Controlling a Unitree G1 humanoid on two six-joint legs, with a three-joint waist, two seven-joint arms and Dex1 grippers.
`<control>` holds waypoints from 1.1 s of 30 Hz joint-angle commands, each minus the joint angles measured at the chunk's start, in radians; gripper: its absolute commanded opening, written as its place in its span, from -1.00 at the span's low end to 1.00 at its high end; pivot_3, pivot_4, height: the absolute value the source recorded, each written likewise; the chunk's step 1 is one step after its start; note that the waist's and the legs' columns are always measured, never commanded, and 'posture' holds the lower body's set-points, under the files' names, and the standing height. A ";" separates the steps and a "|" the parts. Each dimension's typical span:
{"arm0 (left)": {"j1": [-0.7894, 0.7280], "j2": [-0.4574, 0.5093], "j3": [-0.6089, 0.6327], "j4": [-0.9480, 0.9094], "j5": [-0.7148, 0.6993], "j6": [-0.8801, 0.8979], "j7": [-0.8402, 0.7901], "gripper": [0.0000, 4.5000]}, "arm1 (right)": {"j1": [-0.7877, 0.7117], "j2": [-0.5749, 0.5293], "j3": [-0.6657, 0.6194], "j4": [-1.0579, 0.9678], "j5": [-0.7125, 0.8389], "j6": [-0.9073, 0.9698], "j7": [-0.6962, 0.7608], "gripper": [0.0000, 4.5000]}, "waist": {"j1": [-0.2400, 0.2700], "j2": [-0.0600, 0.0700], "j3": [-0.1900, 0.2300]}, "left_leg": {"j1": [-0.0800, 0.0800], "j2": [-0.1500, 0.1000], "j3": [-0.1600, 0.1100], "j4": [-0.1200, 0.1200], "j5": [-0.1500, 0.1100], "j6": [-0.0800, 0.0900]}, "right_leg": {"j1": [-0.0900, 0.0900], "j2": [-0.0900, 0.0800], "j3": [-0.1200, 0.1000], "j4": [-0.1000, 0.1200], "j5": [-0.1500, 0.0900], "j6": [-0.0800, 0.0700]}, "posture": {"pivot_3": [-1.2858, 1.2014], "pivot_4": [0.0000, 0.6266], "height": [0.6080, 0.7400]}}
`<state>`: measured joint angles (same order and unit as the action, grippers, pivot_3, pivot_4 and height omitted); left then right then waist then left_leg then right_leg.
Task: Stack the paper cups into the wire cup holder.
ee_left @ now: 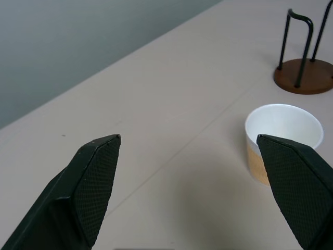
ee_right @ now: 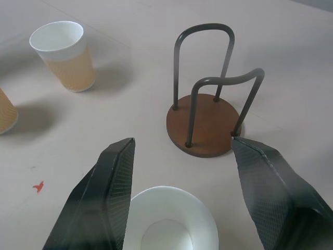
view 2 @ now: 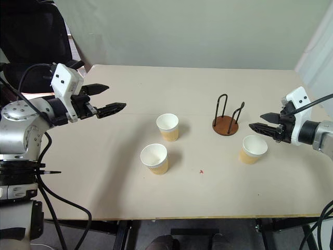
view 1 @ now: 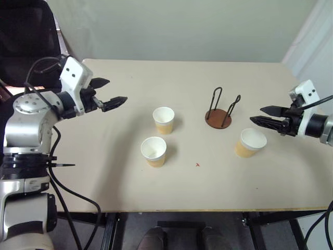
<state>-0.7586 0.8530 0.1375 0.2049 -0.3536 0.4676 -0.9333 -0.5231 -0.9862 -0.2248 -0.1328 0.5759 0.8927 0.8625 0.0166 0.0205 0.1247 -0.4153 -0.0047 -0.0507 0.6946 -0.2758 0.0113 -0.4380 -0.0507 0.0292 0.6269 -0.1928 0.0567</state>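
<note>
Three paper cups stand upright on the table: one [view 1: 164,120] at the centre, one [view 1: 153,151] nearer the front edge, one [view 1: 252,142] at the right. The wire cup holder [view 1: 219,111], a brown disc with two black wire loops, stands empty between the centre and right cups. My right gripper [view 1: 263,115] hovers open just above and beside the right cup [ee_right: 169,224], which sits below its fingers without touching them. My left gripper [view 1: 110,92] is open in the air over the table's left part, well left of the centre cup [ee_left: 283,138].
The beige table [view 1: 104,172] has a small red mark [view 1: 197,165] near the front. A dark chair [view 2: 36,36] stands behind the left corner. A pale wall runs behind the table's far edge.
</note>
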 commanded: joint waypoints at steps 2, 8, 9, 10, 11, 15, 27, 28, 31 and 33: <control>-0.043 -0.025 -0.001 0.003 -0.004 -0.021 -0.008 1.00 | 0.014 -0.045 -0.075 -0.052 0.009 0.015 -0.012 0.34 | 0.003 0.000 0.000 | 0.000 0.000 0.000 0.000 0.000 0.000 | 0.000 0.000 0.000 0.000 0.000 0.000 | 0.03 -0.52 1.00; -0.130 -0.087 -0.074 0.077 0.020 -0.057 -0.067 1.00 | 0.095 -0.030 -0.130 -0.123 0.017 0.068 -0.078 0.34 | 0.009 0.000 0.000 | 0.000 0.000 0.000 0.001 0.000 0.000 | 0.000 0.000 0.000 0.001 0.000 0.000 | 0.03 -0.52 1.00; -0.139 -0.095 -0.088 0.073 0.017 -0.052 -0.085 1.00 | 0.102 -0.027 -0.144 -0.131 0.030 0.086 -0.084 0.34 | 0.008 0.000 0.000 | 0.000 0.000 0.000 0.002 0.000 0.000 | 0.000 0.000 0.000 0.001 0.000 0.000 | 0.03 -0.52 1.00; -0.144 -0.099 -0.104 0.066 0.014 -0.050 -0.112 1.00 | 0.106 -0.025 -0.156 -0.143 0.050 0.109 -0.087 0.34 | 0.008 0.000 0.000 | 0.000 0.000 0.000 0.002 0.000 0.000 | 0.000 0.000 0.000 0.001 0.000 0.001 | 0.03 -0.52 1.00; -0.148 -0.101 -0.118 0.064 0.013 -0.051 -0.139 1.00 | 0.102 -0.021 -0.162 -0.148 0.068 0.138 -0.095 0.34 | 0.007 0.000 0.000 | 0.000 0.000 0.001 0.002 0.000 0.000 | 0.000 0.000 0.000 0.001 0.001 0.001 | 0.03 -0.52 1.00; -0.164 -0.128 -0.156 0.073 0.021 -0.078 -0.190 1.00 | 0.053 -0.004 -0.111 -0.107 0.040 0.153 -0.148 0.34 | 0.006 0.000 0.000 | 0.000 0.000 0.001 0.002 0.000 0.000 | 0.000 0.000 0.000 0.000 0.001 0.001 | 0.03 -0.52 1.00; -0.154 -0.150 -0.141 0.061 0.018 -0.103 -0.192 1.00 | -0.159 0.092 0.078 0.049 -0.037 0.095 -0.164 0.34 | 0.002 0.000 0.000 | -0.002 0.000 0.000 0.002 0.001 0.002 | -0.001 0.000 0.000 0.000 0.002 0.002 | 0.03 -0.52 1.00; -0.151 -0.150 -0.140 0.056 0.017 -0.103 -0.191 1.00 | -0.159 0.096 0.083 0.053 -0.040 0.091 -0.161 0.34 | 0.002 0.000 0.000 | -0.003 0.000 0.000 0.002 0.001 0.002 | -0.002 0.000 0.000 -0.001 0.002 0.002 | 0.03 -0.52 1.00; -0.146 -0.148 -0.135 0.049 0.015 -0.101 -0.189 1.00 | -0.167 0.121 0.107 0.081 -0.065 0.066 -0.172 0.34 | 0.002 0.000 0.000 | -0.004 0.000 0.000 0.002 0.001 0.002 | -0.003 0.000 0.000 -0.001 0.002 0.002 | 0.03 -0.52 1.00; -0.143 -0.148 -0.133 0.045 0.014 -0.101 -0.187 1.00 | -0.174 0.143 0.115 0.098 -0.077 0.056 -0.187 0.34 | 0.001 0.000 0.000 | -0.004 0.000 0.000 0.002 0.001 0.002 | -0.003 0.000 0.000 -0.001 0.002 0.002 | 0.03 -0.52 1.00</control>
<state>-0.8961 0.6971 -0.0321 0.2919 -0.3297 0.3774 -1.1260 -0.6691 -0.8477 -0.1027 -0.0338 0.5120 0.9761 0.6858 0.0180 0.0203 0.1248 -0.4193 -0.0042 -0.0506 0.6966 -0.2751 0.0128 -0.4412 -0.0506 0.0291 0.6265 -0.1911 0.0590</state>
